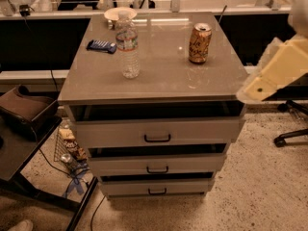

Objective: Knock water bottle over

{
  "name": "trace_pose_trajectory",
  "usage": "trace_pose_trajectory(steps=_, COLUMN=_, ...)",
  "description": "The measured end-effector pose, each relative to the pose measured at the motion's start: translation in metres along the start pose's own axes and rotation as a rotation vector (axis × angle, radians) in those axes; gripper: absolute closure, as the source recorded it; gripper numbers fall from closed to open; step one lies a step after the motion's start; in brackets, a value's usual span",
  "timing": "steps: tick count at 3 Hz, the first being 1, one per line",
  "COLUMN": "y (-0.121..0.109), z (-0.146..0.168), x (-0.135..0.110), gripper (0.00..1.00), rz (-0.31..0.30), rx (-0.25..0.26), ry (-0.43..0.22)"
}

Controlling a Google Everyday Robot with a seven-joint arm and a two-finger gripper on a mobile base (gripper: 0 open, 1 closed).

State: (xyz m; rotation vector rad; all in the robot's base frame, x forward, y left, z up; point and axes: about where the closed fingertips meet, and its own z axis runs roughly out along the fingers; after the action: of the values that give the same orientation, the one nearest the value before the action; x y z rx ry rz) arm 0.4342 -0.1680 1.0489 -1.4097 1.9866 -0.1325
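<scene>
The water bottle [128,47] is clear ribbed plastic with a pale cap and a label band. It stands upright on the left half of the grey cabinet top [159,81]. My gripper [262,84] is the cream-coloured end of the arm at the right edge of the camera view. It hangs beside the cabinet's right front corner, far to the right of the bottle and touching nothing.
An orange-gold drink can [199,43] stands upright on the right half of the top. A dark blue flat packet [101,45] and a pale bowl [120,14] lie behind the bottle. A dark stand [24,129] is to the left, and an office chair base [291,129] to the right.
</scene>
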Motion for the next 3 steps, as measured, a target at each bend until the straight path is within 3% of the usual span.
trace_pose_trajectory(steps=1, y=0.006, z=0.042, x=-0.003, gripper=0.00, rz=0.142, rx=-0.025, ry=-0.145)
trace_pose_trajectory(steps=2, y=0.002, z=0.098, x=-0.026, gripper=0.00, rz=0.233, rx=-0.027, ry=-0.366)
trace_pose_trajectory(steps=3, y=-0.008, z=0.089, x=-0.039, gripper=0.00, rz=0.251, rx=0.007, ry=-0.406)
